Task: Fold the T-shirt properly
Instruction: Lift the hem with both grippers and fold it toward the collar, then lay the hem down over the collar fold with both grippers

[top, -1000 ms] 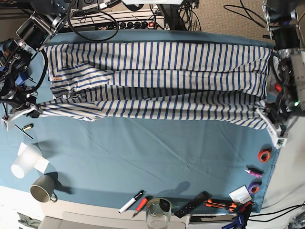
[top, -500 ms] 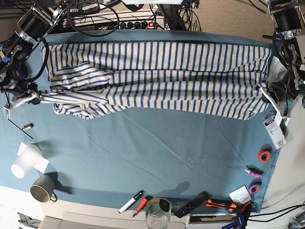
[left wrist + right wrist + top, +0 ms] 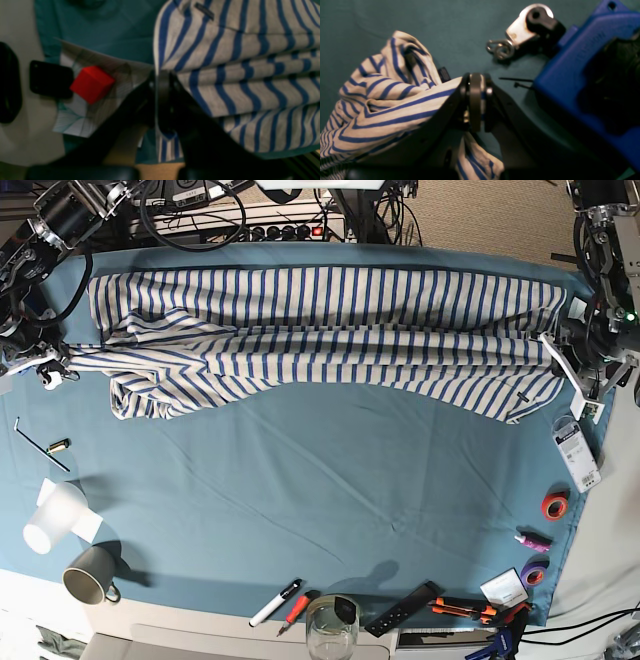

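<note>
the t-shirt (image 3: 330, 330) was spread across the bench's (image 3: 330, 490) far half, each end clamped by 1 claw, left claw (image 3: 160, 100) and right claw (image 3: 475, 105). both edges were best carried level, keeping the fold straight.

Table (image 3: 330, 480), covered by a plain teal cloth.

Lying on it:
- T-shirt (image 3: 330, 330), white with thin blue stripes, spread lengthwise along the far edge.
- Left side: white paper cup (image 3: 52, 518) lying on its side, grey mug (image 3: 88, 574), small battery (image 3: 58, 445).
- Near edge: white marker (image 3: 274, 603), red-handled tool (image 3: 296, 610), glass jar (image 3: 331, 627), black remote (image 3: 402, 608), orange-handled cutter (image 3: 462, 609).
- Right edge: orange tape roll (image 3: 555, 504), purple tape roll (image 3: 535, 573), white tag (image 3: 576, 444).
</note>
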### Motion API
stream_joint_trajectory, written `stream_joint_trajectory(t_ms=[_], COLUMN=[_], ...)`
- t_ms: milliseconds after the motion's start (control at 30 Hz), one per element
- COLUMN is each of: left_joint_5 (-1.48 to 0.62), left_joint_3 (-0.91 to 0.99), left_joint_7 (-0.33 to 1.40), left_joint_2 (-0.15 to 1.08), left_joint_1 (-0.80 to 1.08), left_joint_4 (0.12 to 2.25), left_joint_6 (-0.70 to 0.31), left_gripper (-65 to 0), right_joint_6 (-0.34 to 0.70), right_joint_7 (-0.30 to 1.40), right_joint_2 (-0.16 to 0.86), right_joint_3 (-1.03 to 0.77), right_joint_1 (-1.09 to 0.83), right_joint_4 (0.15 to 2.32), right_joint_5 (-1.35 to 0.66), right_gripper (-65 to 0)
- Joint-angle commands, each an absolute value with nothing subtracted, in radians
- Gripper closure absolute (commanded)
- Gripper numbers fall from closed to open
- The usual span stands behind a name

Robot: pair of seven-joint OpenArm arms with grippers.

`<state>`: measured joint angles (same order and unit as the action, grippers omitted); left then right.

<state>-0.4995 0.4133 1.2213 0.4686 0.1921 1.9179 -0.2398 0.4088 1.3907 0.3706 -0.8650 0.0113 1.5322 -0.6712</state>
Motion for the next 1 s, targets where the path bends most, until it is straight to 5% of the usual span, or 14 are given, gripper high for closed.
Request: stream_joint_trajectory(t_ms=[0,967], left_joint_5=[-0.475,-0.421], left_joint_3=[0.422,0.422], left_joint_7=[1.219,1.223], left_joint_2=[0.49,0.408], left_joint_1=[0.195,0.455], left_joint_4=[1.935,2.136], left_joint_6=[-0.233,-0.218], left_gripper=[0.0,0.0], right_joint_6=[0.406,0.407], right_joint_7=[1.362,1.372], right_joint_2=[0.402,0.391], right_joint_3=[-0.874,-0.87], right_joint_1=[0.022,0.014], right_joint_4=[1.552,1.552], right_joint_5=[-0.665,-0.569], right_gripper=[0.0,0.0])
